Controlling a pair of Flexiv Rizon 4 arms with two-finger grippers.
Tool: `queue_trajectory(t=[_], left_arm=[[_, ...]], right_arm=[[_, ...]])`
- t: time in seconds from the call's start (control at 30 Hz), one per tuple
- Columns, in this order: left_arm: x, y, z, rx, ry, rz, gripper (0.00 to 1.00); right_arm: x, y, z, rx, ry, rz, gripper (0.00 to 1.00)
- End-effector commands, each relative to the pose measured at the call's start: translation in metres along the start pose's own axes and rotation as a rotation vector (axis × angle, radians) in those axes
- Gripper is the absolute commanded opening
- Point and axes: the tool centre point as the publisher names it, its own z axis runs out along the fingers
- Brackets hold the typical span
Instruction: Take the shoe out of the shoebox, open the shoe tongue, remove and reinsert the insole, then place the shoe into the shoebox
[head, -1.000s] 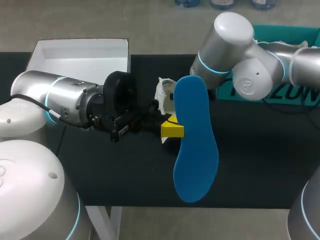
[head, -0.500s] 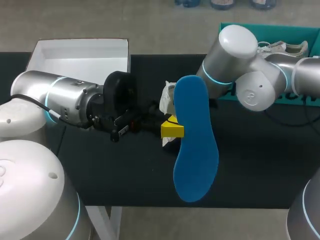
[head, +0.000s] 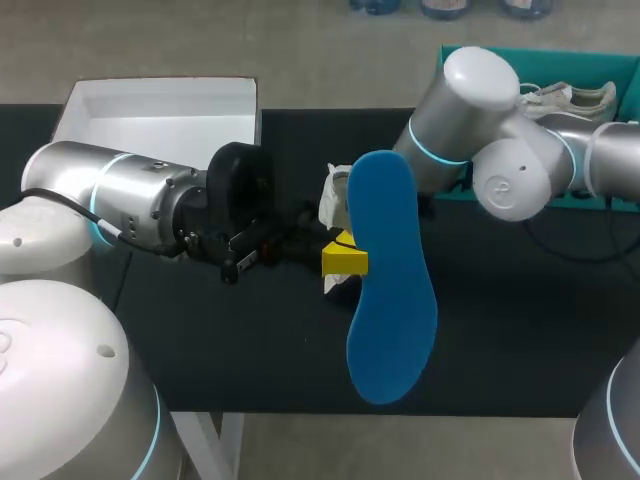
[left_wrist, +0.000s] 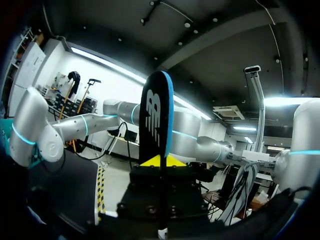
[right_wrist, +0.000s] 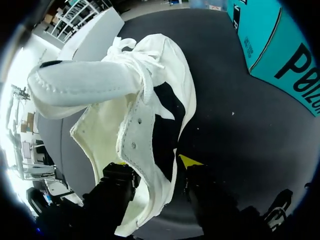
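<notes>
A blue insole stands on edge above the table's middle, and my left gripper is shut on its long edge. In the left wrist view the insole rises edge-on, black underside showing, from the closed left gripper. Behind it lies the white shoe, its tongue lifted. In the head view the insole and my right arm hide the right gripper. In the right wrist view my right gripper stands open, straddling the eyelet flap of the shoe. The teal shoebox sits at the back right.
A white box lid lies at the back left, beyond my left arm. A second white shoe shows inside the teal box. The teal box wall stands close beside the shoe. The black table top is bare at the front right.
My right arm has drawn back to the right, uncovering more of the teal box, and the shoe has shifted slightly. My left arm and the insole have stayed put.
</notes>
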Motion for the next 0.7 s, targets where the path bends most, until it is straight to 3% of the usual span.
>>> queue_trajectory(t=[0.03,0.23,0.7], left_arm=[[0.000,0.001,0.001,0.002,-0.001,0.001,0.00],[0.000,0.001,0.001,0.002,-0.001,0.001,0.00],[0.000,0.001,0.001,0.002,-0.001,0.001,0.00]], right_arm=[[-0.004,-0.001,-0.034,0.020,0.036,-0.010,1.00],[-0.006,0.010,-0.071,0.066,0.141,-0.030,1.00],[-0.006,0.010,-0.071,0.066,0.141,-0.030,1.00]])
